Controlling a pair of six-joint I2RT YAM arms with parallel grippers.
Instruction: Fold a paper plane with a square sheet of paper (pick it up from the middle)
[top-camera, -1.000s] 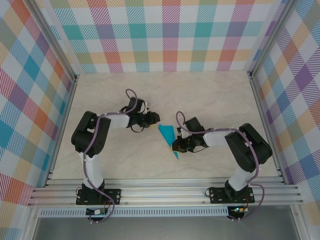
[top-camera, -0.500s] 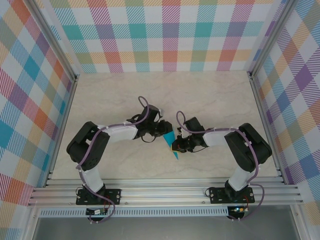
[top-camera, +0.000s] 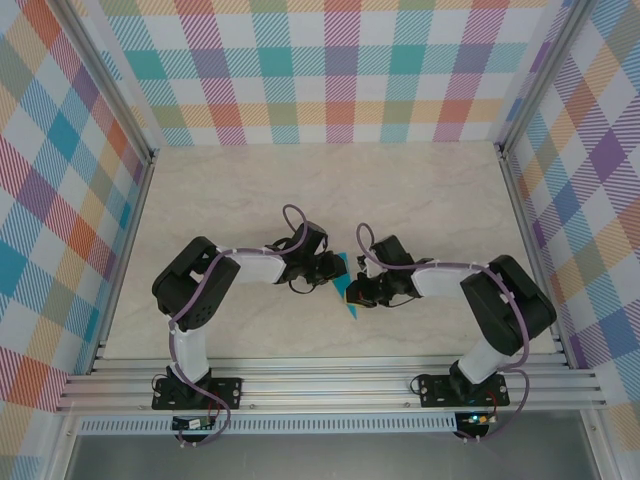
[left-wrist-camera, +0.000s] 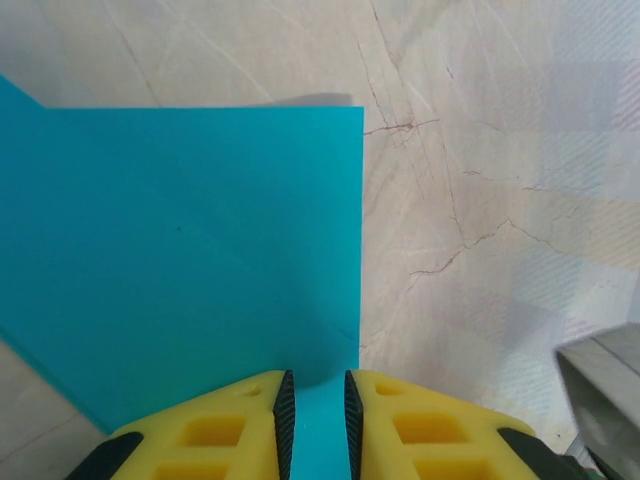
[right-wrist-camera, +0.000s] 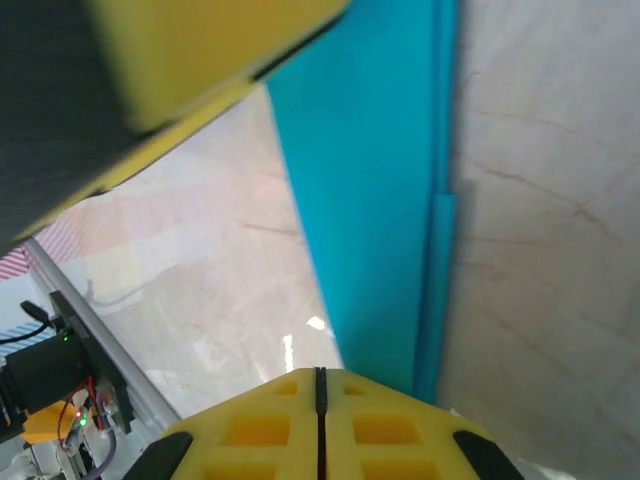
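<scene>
The folded teal-blue paper sheet (left-wrist-camera: 180, 250) runs lengthwise between my left gripper (left-wrist-camera: 315, 385), narrowed to a slit over its edge with the grip unclear, and my clenched right gripper (right-wrist-camera: 320, 372).

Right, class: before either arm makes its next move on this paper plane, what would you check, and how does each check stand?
1. The paper lies on the table: ok.
2. Its folded edges run straight: ok.
3. The right gripper is shut, at the paper's edge: ok.
4. The left gripper is over the paper, jaws nearly together: ok.
5. The left gripper really holds the paper: cannot tell.
</scene>
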